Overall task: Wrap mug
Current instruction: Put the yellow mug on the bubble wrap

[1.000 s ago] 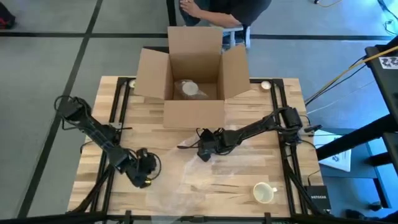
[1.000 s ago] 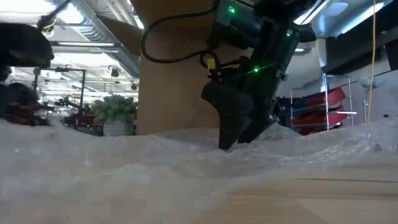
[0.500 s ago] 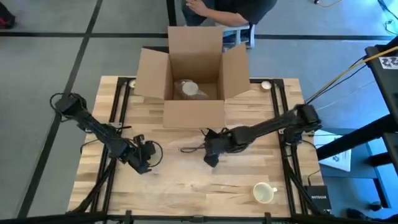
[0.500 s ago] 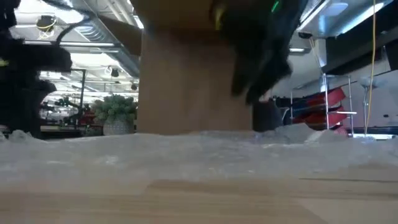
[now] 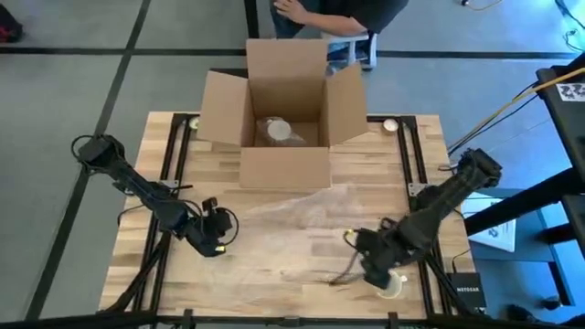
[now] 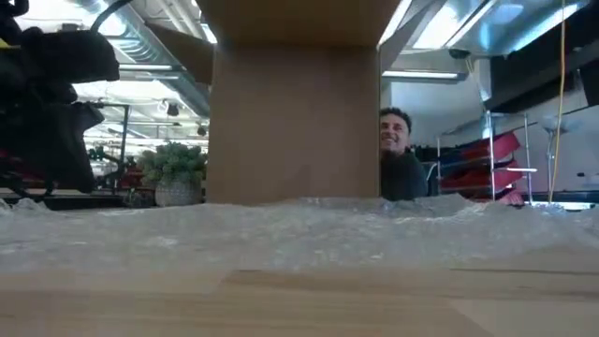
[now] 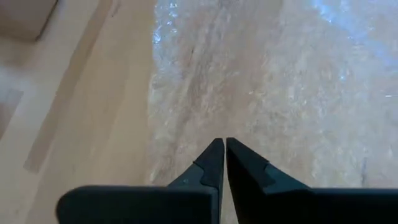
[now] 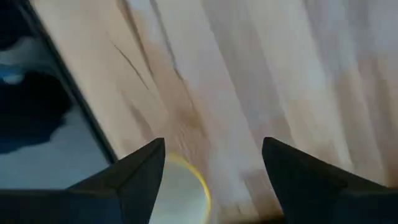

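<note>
A white mug [image 5: 396, 286] stands upright at the table's near right; its rim [image 8: 189, 180] shows in the right wrist view. My right gripper [image 5: 375, 272] [image 8: 213, 144] hovers open just above it, one finger on either side of the rim. A clear bubble wrap sheet [image 5: 306, 219] [image 6: 299, 229] lies spread flat over the table's middle. My left gripper [image 5: 214, 241] [image 7: 224, 144] is shut at the sheet's left edge [image 7: 163, 118]. My left gripper points its shut fingertips [image 7: 214, 155] down at the bubble wrap's left edge. I cannot tell whether they touch the sheet, which lies flat on the table there.
An open cardboard box [image 5: 283, 110] stands at the far middle with a wrapped item [image 5: 277, 130] inside; its front wall [image 6: 295, 122] fills the low view. A person [image 6: 398, 159] sits behind the table. Bare wood [image 5: 274, 292] lies along the near edge.
My right gripper has left the bubble wrap near the box and swung to the near right, ending over the mug. The sheet, which lay bunched toward the near edge, now lies spread out flat across the middle. My left gripper has shifted slightly toward the far edge.
</note>
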